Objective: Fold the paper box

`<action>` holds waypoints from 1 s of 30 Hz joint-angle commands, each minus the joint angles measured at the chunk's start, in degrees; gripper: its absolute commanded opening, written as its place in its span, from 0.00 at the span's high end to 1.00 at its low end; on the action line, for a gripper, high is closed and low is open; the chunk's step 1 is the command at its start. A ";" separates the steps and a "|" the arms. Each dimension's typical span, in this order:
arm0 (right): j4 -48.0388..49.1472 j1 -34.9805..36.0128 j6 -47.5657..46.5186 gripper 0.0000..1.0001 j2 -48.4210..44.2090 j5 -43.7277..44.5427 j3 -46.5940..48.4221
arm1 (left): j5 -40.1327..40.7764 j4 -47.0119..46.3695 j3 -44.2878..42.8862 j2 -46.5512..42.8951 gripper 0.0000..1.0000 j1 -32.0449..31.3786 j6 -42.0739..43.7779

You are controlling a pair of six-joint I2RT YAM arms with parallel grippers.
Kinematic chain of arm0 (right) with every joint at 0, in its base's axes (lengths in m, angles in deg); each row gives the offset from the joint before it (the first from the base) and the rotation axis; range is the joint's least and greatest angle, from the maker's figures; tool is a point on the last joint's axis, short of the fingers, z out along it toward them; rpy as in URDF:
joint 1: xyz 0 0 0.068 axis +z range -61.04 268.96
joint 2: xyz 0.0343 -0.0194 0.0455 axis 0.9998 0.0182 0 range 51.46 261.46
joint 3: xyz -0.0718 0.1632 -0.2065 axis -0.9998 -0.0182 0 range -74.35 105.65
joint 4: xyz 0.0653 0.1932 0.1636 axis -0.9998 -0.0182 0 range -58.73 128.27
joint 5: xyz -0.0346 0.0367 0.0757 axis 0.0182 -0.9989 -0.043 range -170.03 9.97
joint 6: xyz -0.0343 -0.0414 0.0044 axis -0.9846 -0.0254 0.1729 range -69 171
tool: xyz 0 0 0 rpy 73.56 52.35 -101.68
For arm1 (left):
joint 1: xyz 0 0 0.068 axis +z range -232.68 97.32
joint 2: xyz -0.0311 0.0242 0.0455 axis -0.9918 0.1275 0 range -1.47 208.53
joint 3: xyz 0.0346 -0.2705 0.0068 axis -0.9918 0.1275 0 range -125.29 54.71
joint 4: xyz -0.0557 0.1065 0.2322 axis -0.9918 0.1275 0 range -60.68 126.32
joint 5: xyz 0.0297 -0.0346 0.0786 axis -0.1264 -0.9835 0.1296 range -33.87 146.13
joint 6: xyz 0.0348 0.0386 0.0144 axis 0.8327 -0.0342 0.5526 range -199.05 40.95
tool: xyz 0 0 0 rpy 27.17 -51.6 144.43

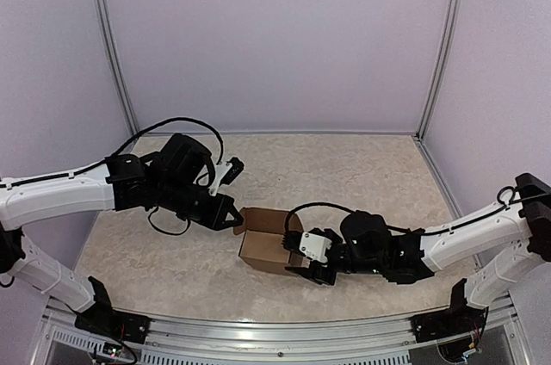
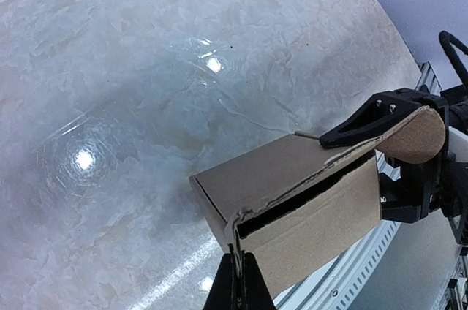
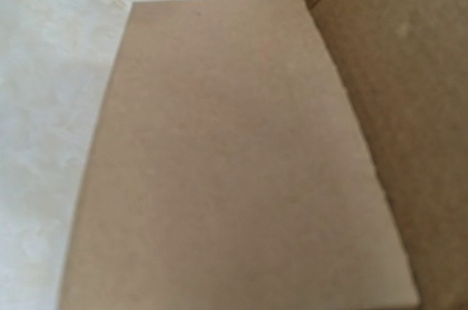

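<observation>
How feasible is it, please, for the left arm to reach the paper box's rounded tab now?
Probably not: the left gripper is shut on the paper box's near edge, while the rounded tab sits at the far end beside the right gripper.

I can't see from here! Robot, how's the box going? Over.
Left fingers shut, pinching paper box flap. Right fingers clamp its other end. Box not closed. Nothing in the way.

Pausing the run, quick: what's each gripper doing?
Left gripper: closed, pinching a flap edge of the paper box.
Right gripper: clamped across the box's other end, it appears.
</observation>
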 commanded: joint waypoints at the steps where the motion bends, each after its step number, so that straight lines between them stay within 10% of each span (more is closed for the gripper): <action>1: 1.70 0.76 -0.83 0.68 2.55 5.03 -0.71 | -3.82 -3.39 -3.02 1.45 1.00 -1.22 -0.98; 30: 1.28 0.64 7.91 0.68 10.34 7.25 1.15 | 6.22 -2.50 -2.51 7.70 1.00 -7.19 -4.66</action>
